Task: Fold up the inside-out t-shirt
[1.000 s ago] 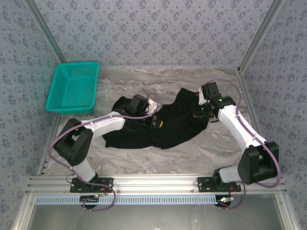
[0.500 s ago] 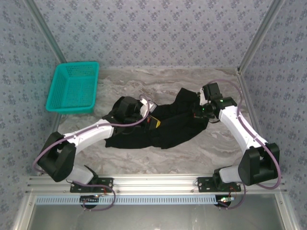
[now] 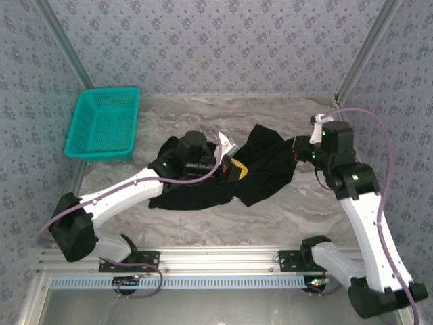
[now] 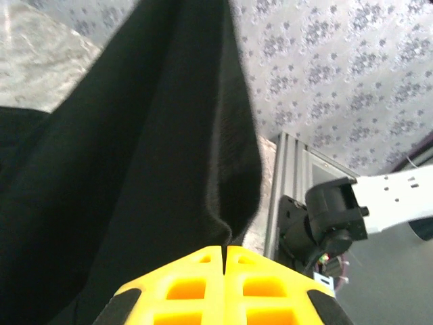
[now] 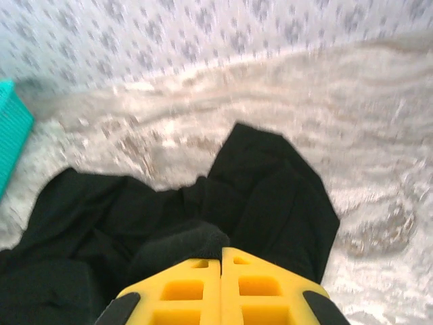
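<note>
The t-shirt (image 3: 196, 193) is plain black on every bit that's showing. The tabletop (image 3: 270, 217) is a swirly grey-beige marble look. The walls (image 3: 216, 47) are pale blue-grey with a small repeating flower motif. The basket (image 3: 99, 154) is bright teal mesh. The left arm (image 3: 128, 189) and right arm (image 3: 365, 210) are white with black joints and lilac cables (image 3: 389, 156). The left gripper (image 4: 224, 254) and right gripper (image 5: 221, 254) both have bright yellow fingers.

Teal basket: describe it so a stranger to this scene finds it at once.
Start at the marbled grey table and go to its far left corner, by the patterned wall. There sits the teal basket, rectangular, apart from the black t-shirt heaped mid-table. Its bright teal colour and rigid latticed walls set it apart from that soft dark cloth.
</note>
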Controlling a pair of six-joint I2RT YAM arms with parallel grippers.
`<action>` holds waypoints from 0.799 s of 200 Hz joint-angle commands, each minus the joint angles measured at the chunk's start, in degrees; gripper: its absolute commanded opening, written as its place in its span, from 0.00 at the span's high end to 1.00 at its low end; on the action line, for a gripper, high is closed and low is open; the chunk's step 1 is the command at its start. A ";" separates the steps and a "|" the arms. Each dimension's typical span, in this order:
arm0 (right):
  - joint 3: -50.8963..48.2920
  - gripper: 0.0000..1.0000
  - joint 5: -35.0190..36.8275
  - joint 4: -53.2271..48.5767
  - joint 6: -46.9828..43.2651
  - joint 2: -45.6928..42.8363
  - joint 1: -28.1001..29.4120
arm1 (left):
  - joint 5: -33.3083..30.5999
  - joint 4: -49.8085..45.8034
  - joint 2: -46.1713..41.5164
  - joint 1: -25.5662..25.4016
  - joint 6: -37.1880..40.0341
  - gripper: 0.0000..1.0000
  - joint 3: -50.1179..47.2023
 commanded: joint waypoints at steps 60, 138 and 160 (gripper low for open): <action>13.20 1.00 0.79 8.35 -0.40 0.85 3.40 | -23.12 -1.52 -6.49 2.18 1.85 1.00 9.35; 14.70 1.00 3.06 12.17 -1.40 10.50 10.36 | -29.15 -5.87 -10.61 9.09 0.02 1.00 7.39; 12.29 1.00 3.02 12.33 -0.71 11.25 10.47 | -29.78 -6.52 -9.76 9.82 -1.78 1.00 5.81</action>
